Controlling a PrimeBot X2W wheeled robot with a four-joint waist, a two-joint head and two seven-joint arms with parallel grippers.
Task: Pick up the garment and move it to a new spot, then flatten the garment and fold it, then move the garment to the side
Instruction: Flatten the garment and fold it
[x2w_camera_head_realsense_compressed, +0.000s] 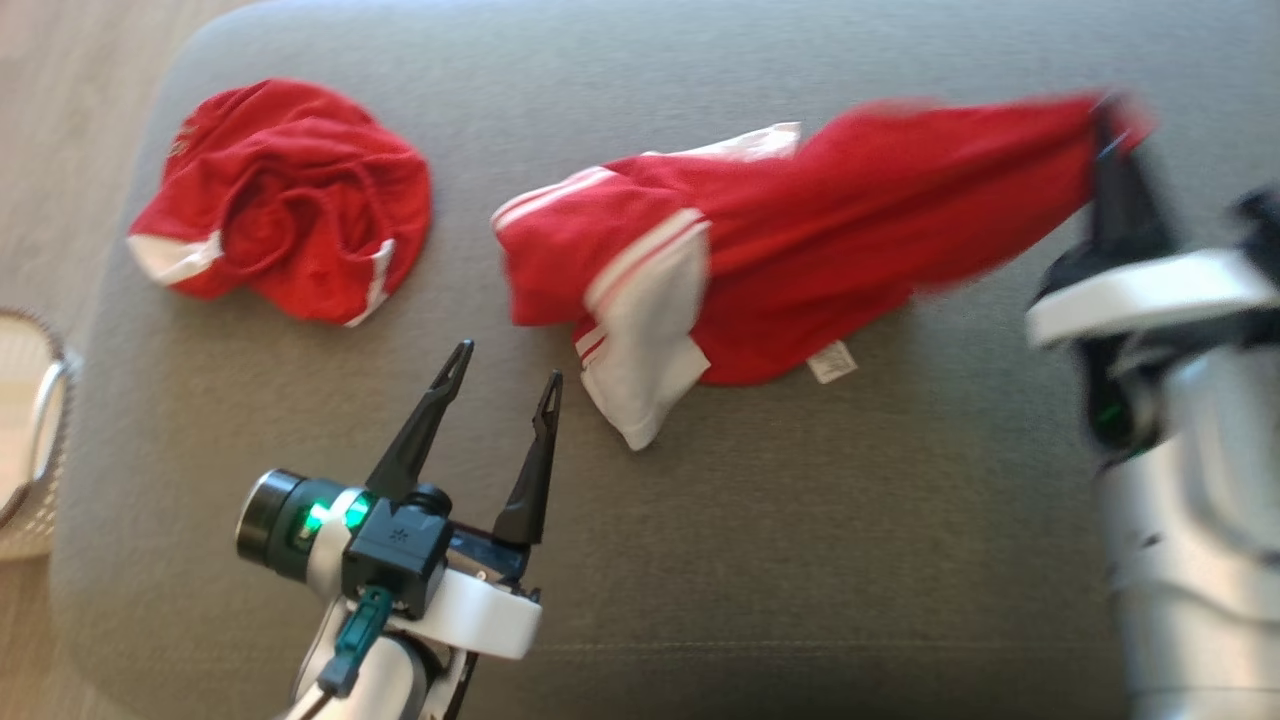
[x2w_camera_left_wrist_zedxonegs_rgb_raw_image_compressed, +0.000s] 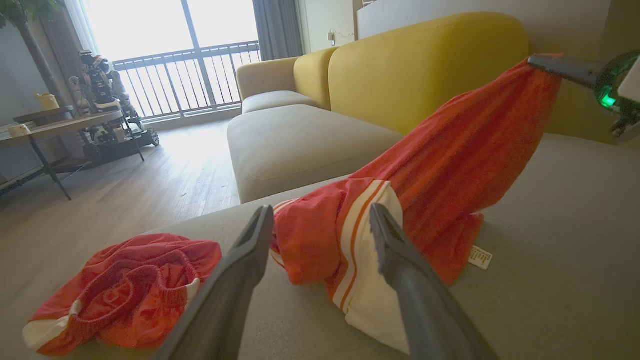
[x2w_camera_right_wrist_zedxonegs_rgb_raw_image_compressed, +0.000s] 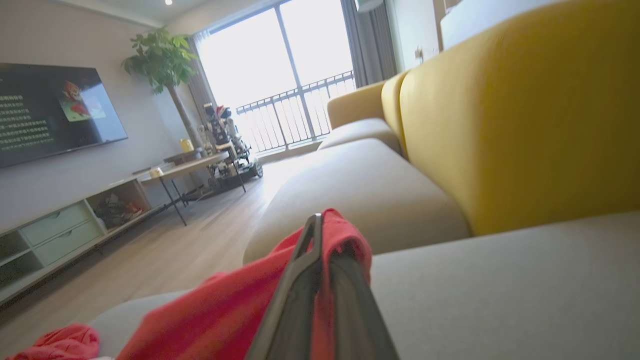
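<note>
Starting at the left, a crumpled red fabric heap with white trim (x2w_camera_head_realsense_compressed: 280, 200) lies well left of and beyond the left claw (x2w_camera_head_realsense_compressed: 509, 360), whose two dark fingers stand spread with nothing between them. Just beyond and right of its fingertips is the white-sleeved end of the red-and-white striped jersey (x2w_camera_head_realsense_compressed: 800, 240). Its long axis runs from there rightward to the right claw (x2w_camera_head_realsense_compressed: 1108, 125), which is clamped on the far red edge, lifting it off the surface. The loose sleeve end is nearer the left claw, probably the next grab for flattening. Underneath is a grey woven seat cushion (x2w_camera_head_realsense_compressed: 700, 560). Behind it are a yellow upholstered sofa back (x2w_camera_left_wrist_zedxonegs_rgb_raw_image_compressed: 425, 65), pale wood floor (x2w_camera_left_wrist_zedxonegs_rgb_raw_image_compressed: 150, 175) and a bright balcony window (x2w_camera_left_wrist_zedxonegs_rgb_raw_image_compressed: 150, 25).
</note>
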